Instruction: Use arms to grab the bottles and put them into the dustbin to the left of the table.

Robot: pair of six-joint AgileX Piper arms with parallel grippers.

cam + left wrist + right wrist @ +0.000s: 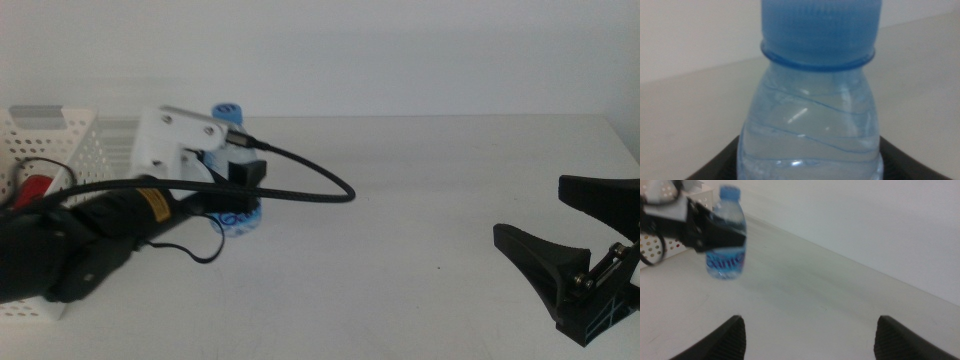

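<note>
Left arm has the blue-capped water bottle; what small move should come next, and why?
Probably carry it further toward the dustbin before letting go. The left gripper is shut on the water bottle, which the right wrist view shows lifted off the table, but it hangs beside the bin's wall, not over its opening. The right gripper waits open at the table's right.
</note>
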